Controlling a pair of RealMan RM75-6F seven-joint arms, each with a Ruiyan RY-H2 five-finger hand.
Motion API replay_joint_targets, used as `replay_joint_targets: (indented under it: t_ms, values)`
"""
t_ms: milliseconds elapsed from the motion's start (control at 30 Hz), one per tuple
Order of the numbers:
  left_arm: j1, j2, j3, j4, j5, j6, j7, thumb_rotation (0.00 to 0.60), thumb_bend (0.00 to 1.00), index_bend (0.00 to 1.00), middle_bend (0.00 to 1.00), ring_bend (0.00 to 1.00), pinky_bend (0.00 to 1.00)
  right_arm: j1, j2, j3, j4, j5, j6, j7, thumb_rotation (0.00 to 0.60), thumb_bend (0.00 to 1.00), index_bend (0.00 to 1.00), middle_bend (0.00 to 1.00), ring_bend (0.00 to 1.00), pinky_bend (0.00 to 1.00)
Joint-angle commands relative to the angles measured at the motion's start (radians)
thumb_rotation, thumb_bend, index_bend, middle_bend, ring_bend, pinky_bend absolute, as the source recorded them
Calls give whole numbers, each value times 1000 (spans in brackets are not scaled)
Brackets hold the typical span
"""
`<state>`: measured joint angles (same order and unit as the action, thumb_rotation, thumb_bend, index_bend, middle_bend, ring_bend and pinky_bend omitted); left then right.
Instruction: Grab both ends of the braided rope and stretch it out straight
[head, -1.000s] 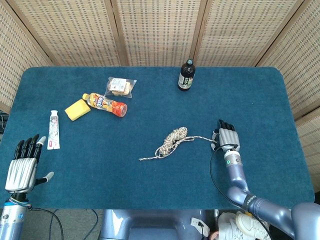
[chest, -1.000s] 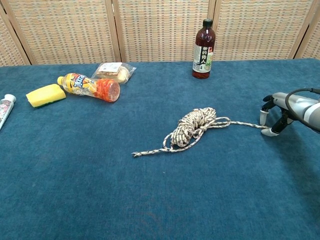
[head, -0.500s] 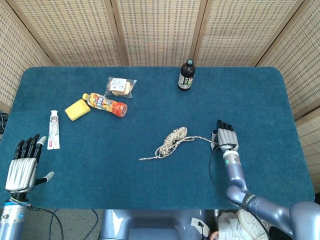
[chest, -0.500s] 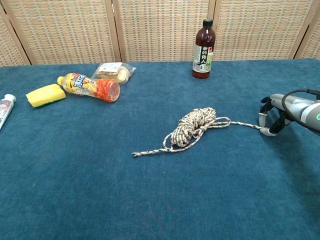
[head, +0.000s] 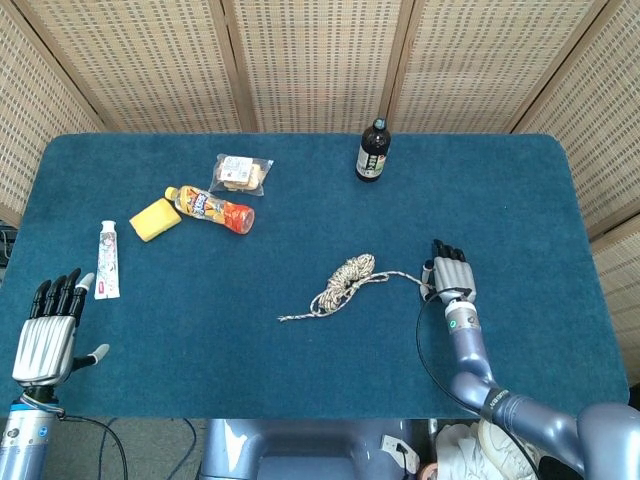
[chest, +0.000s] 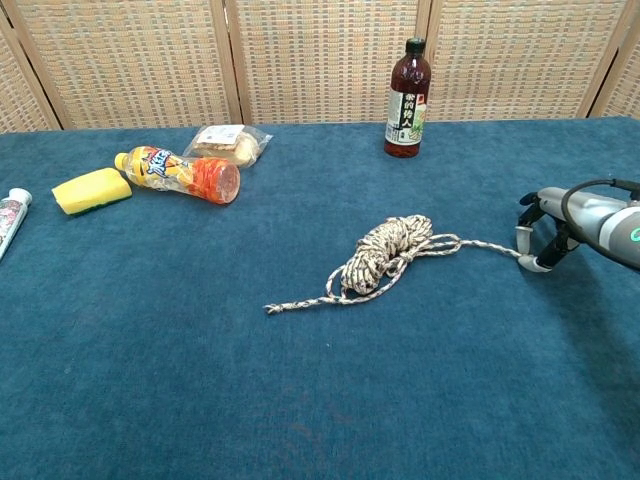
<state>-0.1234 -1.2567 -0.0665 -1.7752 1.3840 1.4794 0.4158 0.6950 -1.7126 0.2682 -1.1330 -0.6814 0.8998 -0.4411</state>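
1. Head view. Braided rope (head: 347, 283) lying about mid-table, a little toward the right edge: a bundled coil in the middle, one loose end running out toward the front-left, the other running right to the right hand (head: 450, 272). Right hand lowered onto the blue table (head: 300, 350) at that right end, fingertips at the strand; whether the strand is really pinched, cannot tell from above. Left hand (head: 50, 335) held above the front-left corner, fingers straight and apart, holding nothing, well apart from the rope.

2. Same view, advice as a judgement: better to close firmly on the very tip of the right end before any pull, and to bring the left hand to the front-left end only after that. Pulling with one end free would probably drag the coil and not open it.

3. Same view, against one second ago: right hand shifted a little toward the coil. Left hand in the same place.

4. Chest view. Right hand (chest: 540, 238) at the right edge of the table, fingers curved down around the rope (chest: 385, 258) tip, touching or nearly touching it; a real grip not clear. Left hand not shown here.

5. Same view, against one second ago: hand moved slightly left along the strand, fingers drawn closer to the tip. Coil unchanged.
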Motion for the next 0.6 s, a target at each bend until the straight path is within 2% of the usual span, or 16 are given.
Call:
replay_joint_targets:
  t_ms: [33,233,367,433,600]
  values:
    - [-6,-2,2,-3,4,-8,8,600,0,0,0,0,0,-2,3,-2,-3,-6,2,2,600,458,655,0,0,0]
    - [-73,-5,-10,-50,26,-83,79,600,0,16,0,0,0,-4,15,-5,-26,-25,18,-1,600,460,657,0,0,0]
    - [-125,-10,-24,-72,8,-157,116,600,0,155,0,0,0,-4,19,-3,-38,-28,26,-4,600,474,660,0,0,0]
    - [-184,-28,-46,-70,-25,-248,114,600,8,215,0,0,0,-3,22,-3,-46,-31,32,-8,600,475,660,0,0,0]
    - [-323,-118,-100,14,-88,-424,77,600,56,371,0,0,0,-4,27,-5,-60,-31,41,-19,600,475,662,0,0,0]
